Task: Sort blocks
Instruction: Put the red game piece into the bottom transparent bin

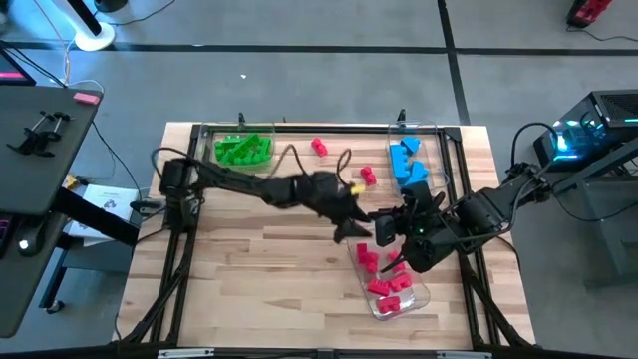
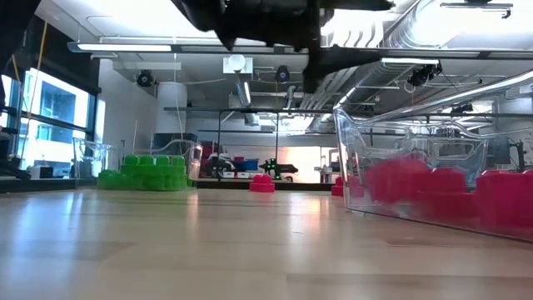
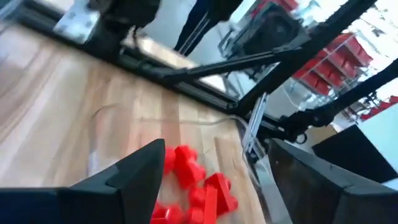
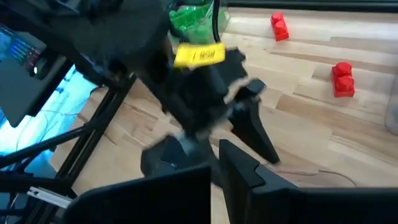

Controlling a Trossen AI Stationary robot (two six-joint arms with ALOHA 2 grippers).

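high view: left gripper (image 1: 357, 231) sits spread above the clear tray (image 1: 419, 296) of red blocks (image 1: 389, 284), lower right of centre. right gripper (image 1: 399, 261), clenched, is beside it. left wrist view: parted fingers (image 3: 134, 177) frame the red blocks (image 3: 196, 186).

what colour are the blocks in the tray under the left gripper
Red blocks, clearest in the high view; the left gripper hangs open above their tray.

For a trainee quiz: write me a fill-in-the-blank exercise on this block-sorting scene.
1. The left end effector hangs open above the tray of ___ blocks.
2. The far-left tray holds ___ blocks.
3. The blue blocks lie in the far-___ tray.
4. Loose on the table lie two ___ blocks.

Missing words: red, green, right, red.
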